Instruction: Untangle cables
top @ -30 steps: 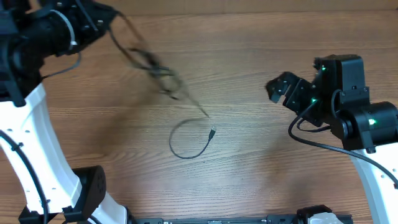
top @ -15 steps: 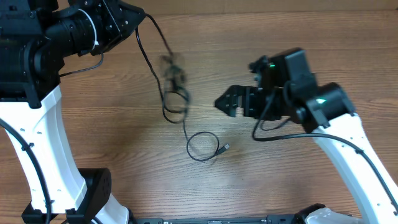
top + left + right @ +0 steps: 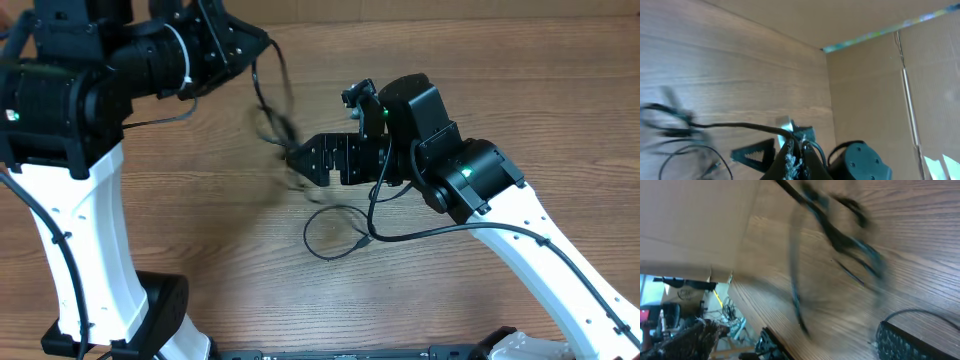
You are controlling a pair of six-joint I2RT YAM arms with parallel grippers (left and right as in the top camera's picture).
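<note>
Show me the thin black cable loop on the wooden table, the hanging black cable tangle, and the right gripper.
Thin black cable loop (image 3: pixel 306 234): overhead view, left arc of the loop.
Hanging black cable tangle (image 3: pixel 272 128): overhead view, blurred middle.
Right gripper (image 3: pixel 305 162): overhead view, between its open fingers.

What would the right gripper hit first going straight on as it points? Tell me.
Most likely the tangle of cables hanging from the shut left gripper: it dangles just ahead of the open right gripper in the overhead and right wrist views. Depth is unclear, so it might miss.
</note>
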